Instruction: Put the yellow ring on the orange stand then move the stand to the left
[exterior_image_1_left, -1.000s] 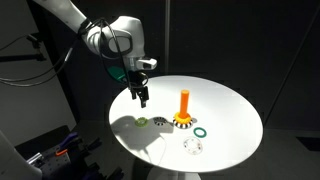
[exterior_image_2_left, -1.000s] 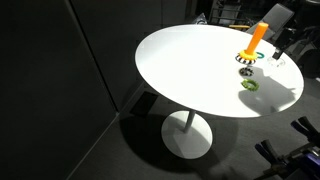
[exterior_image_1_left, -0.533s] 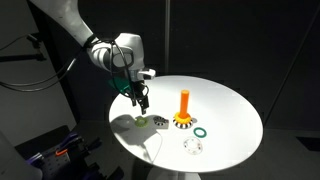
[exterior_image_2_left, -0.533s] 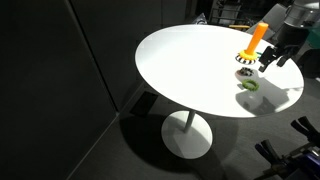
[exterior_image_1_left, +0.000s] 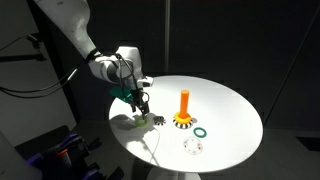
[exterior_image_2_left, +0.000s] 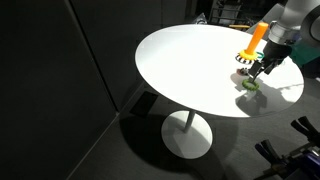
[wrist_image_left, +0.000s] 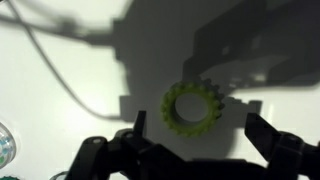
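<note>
On the round white tabletop (exterior_image_1_left: 232, 108), near the edge closest to the arm, the Robotiq gripper (exterior_image_1_left: 146, 112) hangs low, pointing down. Jaws spread wide; nothing held. Wrist view: small pale yellow-green ring (wrist_image_left: 190, 107) with a toothed outer edge lies flat on the table, inside the gripper's dark shadow. It sits below the gap between the two black fingers (wrist_image_left: 133, 148), touching neither. The tips do not reach table level. In an exterior view the same ring (exterior_image_2_left: 249, 85) shows just beneath the fingertips. Bright orange cylindrical stand (exterior_image_1_left: 184, 106) stands upright near the table's middle on a round base with a black-and-white checkered rim, apart from the gripper, a yellow ring around the foot of its peg. Dark green ring (exterior_image_1_left: 201, 131) lies flat just beside that base, on the side away from the arm. Clear ring (exterior_image_1_left: 193, 147) with small coloured beads lies flat nearer the table's front edge, apart from the others. White arm reaches in from the upper part of both exterior views.
</note>
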